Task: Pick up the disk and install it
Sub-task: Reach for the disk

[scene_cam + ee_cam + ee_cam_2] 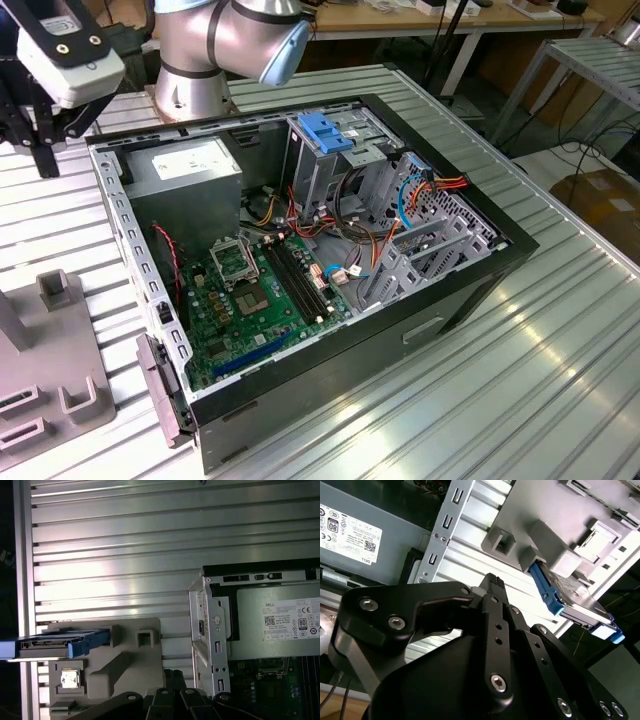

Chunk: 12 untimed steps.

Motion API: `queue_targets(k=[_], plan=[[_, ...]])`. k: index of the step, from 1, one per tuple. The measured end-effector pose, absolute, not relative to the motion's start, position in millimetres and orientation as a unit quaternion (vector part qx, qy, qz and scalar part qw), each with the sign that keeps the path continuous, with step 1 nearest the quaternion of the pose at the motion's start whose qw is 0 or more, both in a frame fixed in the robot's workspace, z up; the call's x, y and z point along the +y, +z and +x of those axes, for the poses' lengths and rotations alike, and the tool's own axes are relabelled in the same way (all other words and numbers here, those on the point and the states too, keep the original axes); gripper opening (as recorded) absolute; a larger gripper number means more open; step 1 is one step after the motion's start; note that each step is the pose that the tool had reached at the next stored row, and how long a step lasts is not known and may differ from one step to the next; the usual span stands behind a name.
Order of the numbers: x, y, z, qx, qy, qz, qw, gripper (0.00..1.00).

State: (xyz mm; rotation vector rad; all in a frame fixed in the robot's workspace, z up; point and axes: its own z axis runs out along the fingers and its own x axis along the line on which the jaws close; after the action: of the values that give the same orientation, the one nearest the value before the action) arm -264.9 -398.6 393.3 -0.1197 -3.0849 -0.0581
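In the second wrist view the tool (pixel 492 582) is pinched narrow, holding nothing. Beyond it, in both wrist views, the disk (pixel 580 607) (pixel 47 642) stands on edge in the grey holder (pixel 130 655). The exterior view shows the open computer case (pixel 450 300) beside that holder.

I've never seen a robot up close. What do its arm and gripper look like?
The arm is rounded silver-grey metal, with a light blue cap on one joint. Near its end sits a white housing. The gripper is black, made of linked bars dotted with silver screws.
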Motion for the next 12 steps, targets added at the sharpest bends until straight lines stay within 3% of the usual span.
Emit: queue_targets(k=[12], plan=[[-398.6, 393.3, -302.5, -0.999, -0.019, -0.039, 0.027, 0.10]])
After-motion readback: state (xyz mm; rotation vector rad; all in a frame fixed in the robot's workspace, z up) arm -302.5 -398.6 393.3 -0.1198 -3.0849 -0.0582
